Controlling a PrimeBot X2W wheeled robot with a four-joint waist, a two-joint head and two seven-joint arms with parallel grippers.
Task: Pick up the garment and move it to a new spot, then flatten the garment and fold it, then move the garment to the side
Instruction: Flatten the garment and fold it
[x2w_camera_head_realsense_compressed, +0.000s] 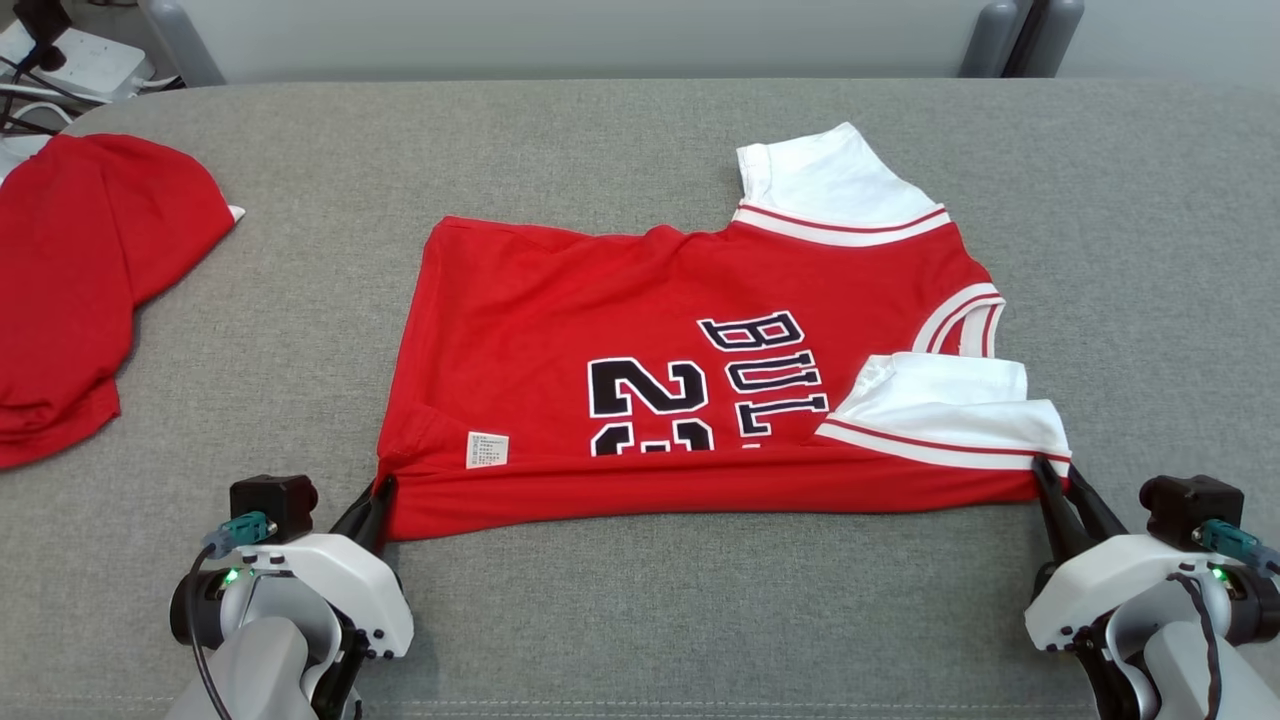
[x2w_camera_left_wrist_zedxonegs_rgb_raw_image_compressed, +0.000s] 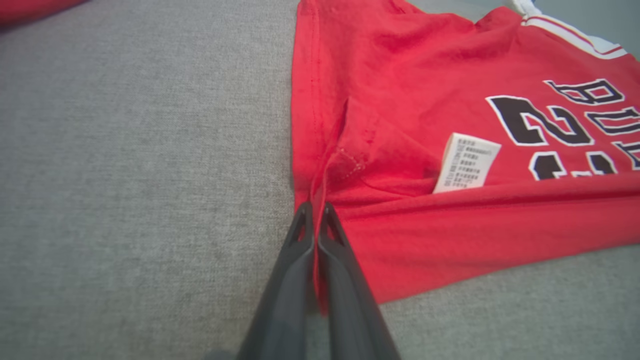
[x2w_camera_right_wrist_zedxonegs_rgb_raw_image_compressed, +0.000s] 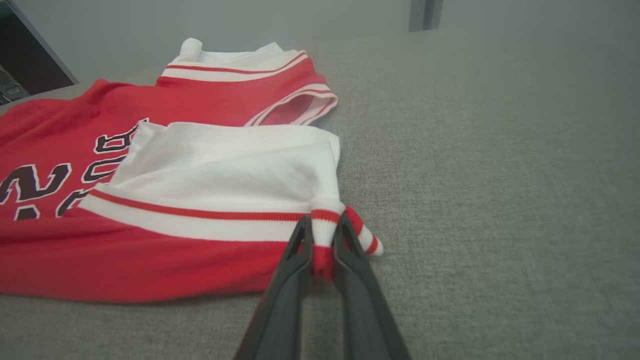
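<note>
Jersey (x2w_camera_head_realsense_compressed: 600, 300) lies on the grey tabletop (x2w_camera_head_realsense_compressed: 640, 620), long axis left to right; left gripper (x2w_camera_head_realsense_compressed: 380, 492) pinches its near hem corner, right gripper (x2w_camera_head_realsense_compressed: 1046, 468) the near sleeve cuff, apparently 2 layers.

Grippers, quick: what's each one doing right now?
Left gripper: shut on the jersey, near hem corner.
Right gripper: shut on the jersey, striped trim corner.

Grey fabric surface (x2w_camera_head_realsense_compressed: 640, 130); second red garment (x2w_camera_head_realsense_compressed: 80, 280) crumpled at its left edge; white device with cables (x2w_camera_head_realsense_compressed: 75, 60) beyond its far-left corner.
</note>
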